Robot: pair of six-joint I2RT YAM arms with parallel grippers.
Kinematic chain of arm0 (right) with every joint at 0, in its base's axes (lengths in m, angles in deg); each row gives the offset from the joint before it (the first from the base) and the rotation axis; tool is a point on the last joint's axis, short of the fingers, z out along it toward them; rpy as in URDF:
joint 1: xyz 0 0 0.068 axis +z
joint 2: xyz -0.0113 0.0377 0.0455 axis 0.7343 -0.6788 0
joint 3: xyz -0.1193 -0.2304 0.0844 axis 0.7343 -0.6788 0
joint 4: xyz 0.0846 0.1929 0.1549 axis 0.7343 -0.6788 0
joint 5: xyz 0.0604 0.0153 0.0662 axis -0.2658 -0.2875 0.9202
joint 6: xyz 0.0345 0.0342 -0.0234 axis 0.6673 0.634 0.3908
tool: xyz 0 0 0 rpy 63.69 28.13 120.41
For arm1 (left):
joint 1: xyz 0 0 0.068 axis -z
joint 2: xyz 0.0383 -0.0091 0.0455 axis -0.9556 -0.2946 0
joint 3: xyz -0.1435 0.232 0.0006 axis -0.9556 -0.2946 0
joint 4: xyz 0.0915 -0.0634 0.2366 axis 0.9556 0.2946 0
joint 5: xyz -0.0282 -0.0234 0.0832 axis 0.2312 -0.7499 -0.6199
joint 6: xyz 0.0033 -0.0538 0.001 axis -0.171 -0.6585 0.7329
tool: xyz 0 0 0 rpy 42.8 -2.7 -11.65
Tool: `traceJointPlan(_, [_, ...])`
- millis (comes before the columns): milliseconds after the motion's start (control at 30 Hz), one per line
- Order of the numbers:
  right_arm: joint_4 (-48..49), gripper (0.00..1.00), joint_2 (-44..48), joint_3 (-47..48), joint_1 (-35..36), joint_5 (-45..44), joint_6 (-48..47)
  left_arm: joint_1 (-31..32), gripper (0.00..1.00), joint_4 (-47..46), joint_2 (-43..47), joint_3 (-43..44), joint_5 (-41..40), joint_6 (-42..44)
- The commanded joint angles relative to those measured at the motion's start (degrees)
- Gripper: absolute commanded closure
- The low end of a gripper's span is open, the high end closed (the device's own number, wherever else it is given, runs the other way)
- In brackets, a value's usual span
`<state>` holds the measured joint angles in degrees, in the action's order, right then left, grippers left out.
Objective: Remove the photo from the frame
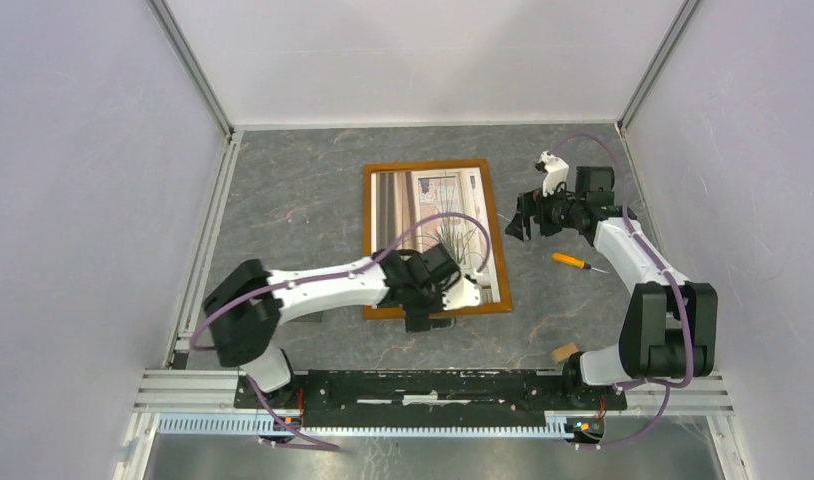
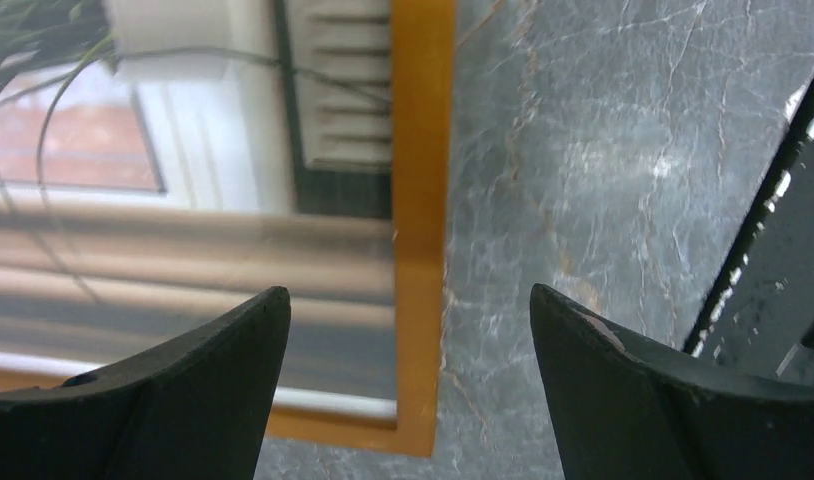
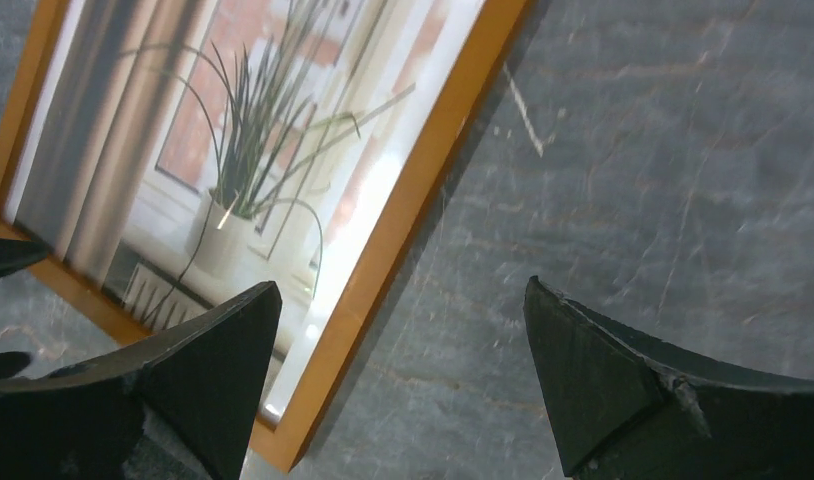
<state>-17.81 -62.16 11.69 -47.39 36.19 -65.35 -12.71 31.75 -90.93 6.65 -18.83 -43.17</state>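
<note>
— Where to find the frame (image 1: 423, 166)?

— Lies flat on the grey table (image 1: 303, 200), picture side up, long sides running away from the near edge. Holds the photo (image 1: 423, 205) inside the orange-brown border, apparently under a glazing sheet, judging by the glare in both wrist views.

— And the grippers?

— Left gripper (image 1: 453, 302): hovers over the near end of the frame, close to a corner, with jaws spread wide and nothing between them but the border below. Right gripper (image 1: 519, 216): hangs just off the frame's right side, toward the far end, equally wide apart and empty.

— How to expect it all to handle?

— Probably rigid and fairly light, as frames go. Narrow border, so little to pinch. Likely smooth and slippery on the glazed face, and breakable if glass; cannot tell glass from plastic here. As for the photo: thin, floppy, easy to crease or smudge.

— Where to take hold, then?

— By the wooden rim, at a long side or a corner, never on the glazed face. Probably calls for turning over first to reach the back; cannot see the back from here. Once open, lift the photo lightly by one edge.

— Anything nearby to mind?

— An orange-handled screwdriver (image 1: 573, 262) right of the frame, and a small tan block (image 1: 564, 352) nearer the table's near edge. Both apart from the frame.
</note>
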Motion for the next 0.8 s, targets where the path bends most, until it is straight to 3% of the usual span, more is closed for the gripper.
traceJointPlan(0, [-2.0,0.02,0.0,-1.8,-2.2,5.4,2.0,5.0,0.07,-4.4,-7.0,5.9,-8.3,-3.4])
traceJointPlan(300, [-0.4,0.02,0.5,-5.2,-2.9,9.7,2.8,7.8,0.23,-5.4,-16.7,12.5,-11.7,-5.0])
traceJointPlan(633, [1.4,0.02,-1.0,-6.2,-4.5,10.2,6.9,8.2,0.48,-4.1,-21.4,12.7,-9.8,-6.1])
traceJointPlan(767, [2.7,0.02,-1.3,-7.9,-4.5,12.7,7.5,8.3,0.7,-1.7,-20.8,14.5,-8.8,-6.6])
